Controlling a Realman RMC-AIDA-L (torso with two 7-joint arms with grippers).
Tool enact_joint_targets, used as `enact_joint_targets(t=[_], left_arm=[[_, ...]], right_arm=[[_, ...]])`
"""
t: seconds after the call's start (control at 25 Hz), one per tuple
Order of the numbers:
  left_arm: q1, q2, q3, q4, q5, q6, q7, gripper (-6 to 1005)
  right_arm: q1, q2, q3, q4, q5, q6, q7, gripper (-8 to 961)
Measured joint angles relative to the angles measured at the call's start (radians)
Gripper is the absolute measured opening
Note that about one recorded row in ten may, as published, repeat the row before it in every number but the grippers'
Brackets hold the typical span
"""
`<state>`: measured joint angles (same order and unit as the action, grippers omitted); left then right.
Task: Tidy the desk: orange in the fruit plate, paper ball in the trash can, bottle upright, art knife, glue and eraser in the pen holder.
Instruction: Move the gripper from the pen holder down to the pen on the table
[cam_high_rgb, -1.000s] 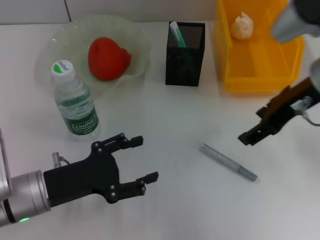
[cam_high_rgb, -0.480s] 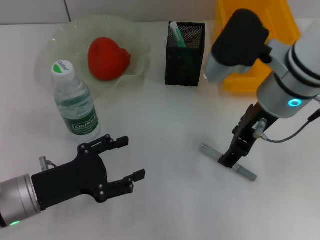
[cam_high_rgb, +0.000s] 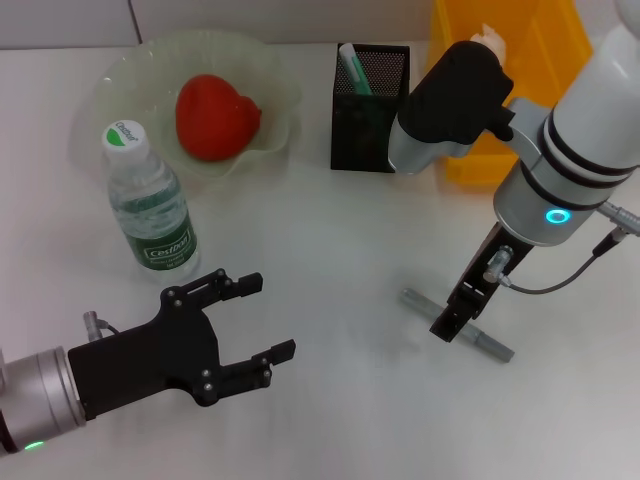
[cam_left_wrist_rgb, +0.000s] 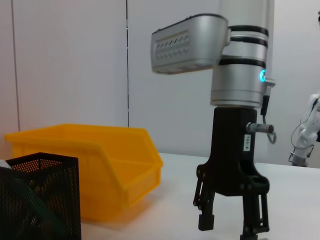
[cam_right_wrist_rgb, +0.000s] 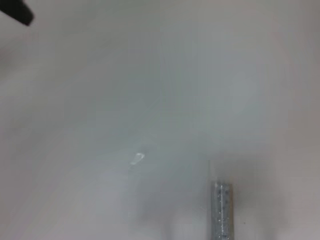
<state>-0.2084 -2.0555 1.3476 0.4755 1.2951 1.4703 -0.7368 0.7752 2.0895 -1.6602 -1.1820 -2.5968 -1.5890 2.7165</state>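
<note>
A grey art knife (cam_high_rgb: 492, 345) lies flat on the white table, right of centre; its end shows in the right wrist view (cam_right_wrist_rgb: 220, 210). My right gripper (cam_high_rgb: 455, 318) points straight down over the knife's middle with its jaws open, as the left wrist view (cam_left_wrist_rgb: 230, 225) shows. My left gripper (cam_high_rgb: 266, 316) is open and empty, low at the front left. A red round fruit (cam_high_rgb: 215, 115) lies in the pale green plate (cam_high_rgb: 130, 70). The bottle (cam_high_rgb: 150, 205) stands upright. The black mesh pen holder (cam_high_rgb: 370, 95) holds a green-and-white item (cam_high_rgb: 352, 68). The paper ball (cam_high_rgb: 488, 40) lies in the yellow bin (cam_high_rgb: 520, 110).
The right arm's wrist camera hangs over the gap between pen holder and bin. The yellow bin (cam_left_wrist_rgb: 100, 165) and pen holder (cam_left_wrist_rgb: 35, 195) stand side by side at the back. The bottle stands just behind my left gripper.
My right arm has swung in from the right and come down over the art knife. My left gripper has drawn back a little toward the front left.
</note>
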Motion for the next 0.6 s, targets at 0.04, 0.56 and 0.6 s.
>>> enact_joint_targets(t=[0.04,0.56,0.6], left_arm=[[-0.001,0.000,0.000,0.000,0.000,0.000,0.000,787],[-0.002,-0.001,0.001,-0.008,0.001,0.000,0.000,788],[-0.002,-0.001,0.001,-0.008,0.001,0.000,0.000,788]], right_arm=[[0.005,0.000,0.000,0.014,0.000,0.007,0.005,833],[0.030,0.001,-0.035,0.073,0.006,0.032,0.040,834],[0.030,0.001,-0.035,0.073,0.006,0.032,0.040,800]])
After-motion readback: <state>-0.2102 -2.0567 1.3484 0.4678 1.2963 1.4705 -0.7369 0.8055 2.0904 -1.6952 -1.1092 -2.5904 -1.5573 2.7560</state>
